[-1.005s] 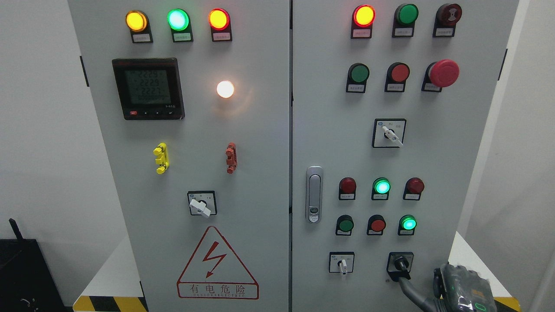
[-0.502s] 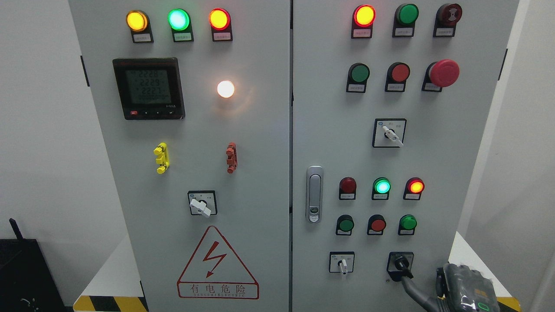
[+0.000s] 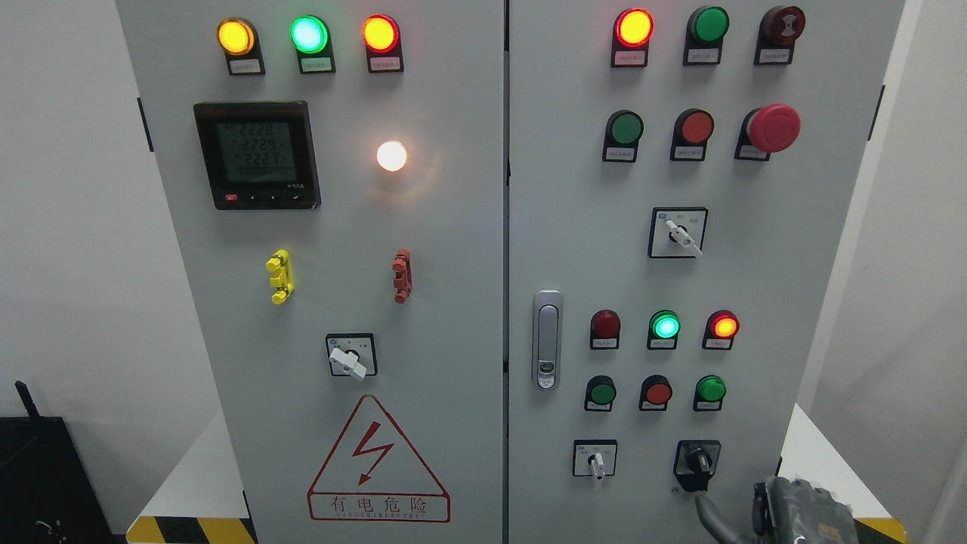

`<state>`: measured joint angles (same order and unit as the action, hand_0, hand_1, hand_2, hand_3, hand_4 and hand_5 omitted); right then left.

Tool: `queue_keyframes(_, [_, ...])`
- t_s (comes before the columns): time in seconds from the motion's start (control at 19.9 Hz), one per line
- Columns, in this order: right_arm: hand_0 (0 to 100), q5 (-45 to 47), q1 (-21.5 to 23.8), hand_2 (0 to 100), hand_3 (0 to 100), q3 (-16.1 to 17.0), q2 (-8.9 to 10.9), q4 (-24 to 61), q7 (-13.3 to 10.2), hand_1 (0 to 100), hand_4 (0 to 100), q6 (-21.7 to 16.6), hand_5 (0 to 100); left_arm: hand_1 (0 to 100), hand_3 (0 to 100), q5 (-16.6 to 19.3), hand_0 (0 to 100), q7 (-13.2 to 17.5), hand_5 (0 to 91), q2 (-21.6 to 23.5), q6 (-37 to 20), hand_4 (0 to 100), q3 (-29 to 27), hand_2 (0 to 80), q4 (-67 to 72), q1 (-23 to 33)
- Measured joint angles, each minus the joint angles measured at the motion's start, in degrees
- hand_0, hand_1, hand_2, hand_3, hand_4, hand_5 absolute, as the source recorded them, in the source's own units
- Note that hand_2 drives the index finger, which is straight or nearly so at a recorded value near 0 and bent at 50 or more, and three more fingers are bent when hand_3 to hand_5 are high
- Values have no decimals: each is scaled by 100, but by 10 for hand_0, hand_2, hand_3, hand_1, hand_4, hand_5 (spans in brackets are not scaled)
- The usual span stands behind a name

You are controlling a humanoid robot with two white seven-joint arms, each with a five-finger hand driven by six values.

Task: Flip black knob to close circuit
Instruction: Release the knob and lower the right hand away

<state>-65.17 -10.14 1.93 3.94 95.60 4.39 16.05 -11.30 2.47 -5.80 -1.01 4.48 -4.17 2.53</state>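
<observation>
The black knob (image 3: 699, 460) sits on its black plate at the lower right of the right cabinet door (image 3: 574, 227), its handle pointing almost straight down. My right hand (image 3: 793, 514) shows only at the bottom edge, right of and below the knob, and holds nothing. One dark finger (image 3: 708, 515) reaches up to just under the knob's plate, apart from the handle. Above the knob, a red lamp (image 3: 724, 326) and a green lamp (image 3: 665, 326) are lit, while the green button (image 3: 711, 389) is dark. My left arm is out of view.
A white selector switch (image 3: 597, 461) sits left of the knob, with a door latch (image 3: 547, 340) further up. A red mushroom stop button (image 3: 773, 127) sticks out at the upper right. The white plinth edge (image 3: 816, 453) runs just right of my hand.
The right red lamp came on and the green button under it went dark. My right hand dropped lower, its finger came off the knob, and the handle now points more straight down.
</observation>
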Motion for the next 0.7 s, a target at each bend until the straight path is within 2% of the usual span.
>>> queue_keyframes(0.15, [0,104,91,870,1000,-45,-23,41,-154,133,876,-42,895,556,0,-1,120,0,0,0,0,0,0,0,0,-1])
queue_keyframes(0.25, [0,382,215,760,1000,-70,-39,108,-242,134,827,-123,789,556,0,-1,120,0,0,0,0,0,0,0,0,-2])
queue_keyframes(0.3, [0,579,296,636,921,-77,-62,152,-270,129,737,-180,651,556,0,-1,120,0,0,0,0,0,0,0,0,-2])
queue_keyframes(0.35, [0,830,395,543,843,-89,-90,211,-286,126,671,-243,554,556,0,0,120,0,0,0,1,0,0,0,0,-2])
queue_keyframes(0.4, [0,1146,495,408,643,-98,-114,266,-292,115,498,-303,320,556,0,0,120,0,0,0,1,0,0,0,0,-2])
queue_keyframes(0.45, [0,1503,600,307,502,-90,-140,358,-294,106,391,-443,211,556,0,0,120,0,0,0,1,0,0,0,0,-2])
queue_keyframes(0.55, [0,2347,849,172,318,-32,-183,507,-308,95,237,-739,108,556,0,-1,120,0,0,0,0,0,0,0,0,-2])
queue_keyframes(0.6, [0,2784,974,137,270,10,-200,584,-300,91,196,-886,70,556,0,-1,120,0,0,0,0,0,0,0,0,-1])
queue_keyframes(0.65, [0,3274,1115,75,198,61,-216,668,-212,77,128,-1047,3,556,0,-1,120,0,0,0,1,0,0,0,0,-1])
queue_keyframes(0.7, [0,3790,1252,25,144,118,-230,742,-51,43,72,-1198,0,556,0,-2,120,1,0,0,1,0,0,0,0,-1])
